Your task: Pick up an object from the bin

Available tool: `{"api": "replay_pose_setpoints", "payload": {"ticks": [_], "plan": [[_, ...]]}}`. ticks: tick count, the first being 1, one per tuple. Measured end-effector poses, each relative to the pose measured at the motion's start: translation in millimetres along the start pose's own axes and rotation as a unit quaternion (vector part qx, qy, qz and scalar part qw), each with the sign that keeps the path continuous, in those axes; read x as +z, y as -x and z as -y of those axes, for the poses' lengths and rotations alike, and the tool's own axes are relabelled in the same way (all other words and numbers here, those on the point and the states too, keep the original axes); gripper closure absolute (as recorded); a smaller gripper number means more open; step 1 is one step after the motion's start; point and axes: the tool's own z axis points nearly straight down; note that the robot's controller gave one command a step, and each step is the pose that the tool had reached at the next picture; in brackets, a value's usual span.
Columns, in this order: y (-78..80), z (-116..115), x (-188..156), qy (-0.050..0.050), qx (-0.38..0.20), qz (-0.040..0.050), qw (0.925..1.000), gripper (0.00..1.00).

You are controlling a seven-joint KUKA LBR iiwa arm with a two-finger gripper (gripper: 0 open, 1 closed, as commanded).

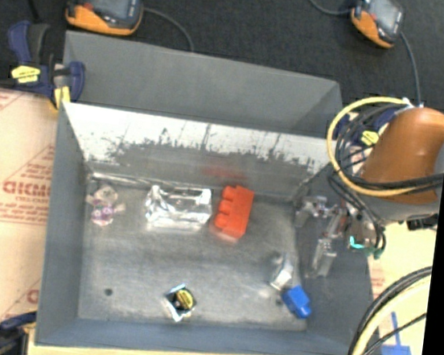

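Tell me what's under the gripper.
Bare grey floor of the bin by the right wall shows beneath the gripper. The blue piece lies apart, toward the near wall. The spot its body covers is hidden.

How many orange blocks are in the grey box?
1. The orange block lies toward the back of the bin, right of the silvery wrapper. Another could hide under the arm at the right.

The clear trinket (105,206) (far left) and the white-yellow piece (180,299) are too blurred to name.
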Motion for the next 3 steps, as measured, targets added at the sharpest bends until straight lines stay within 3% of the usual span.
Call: {"api": "replay_pose_setpoints", "payload": {"ticks": [1,2,3], "plan": [[-57.4,9,87,-0.001,-0.195,0.0029,0.9809,0.00],[-55.0,10,84,-0.003,-0.197,0.0049,0.9805,1.00],[-31.5,-63,-53,-0.001,-0.193,0.0077,0.9812,1.00]]}}
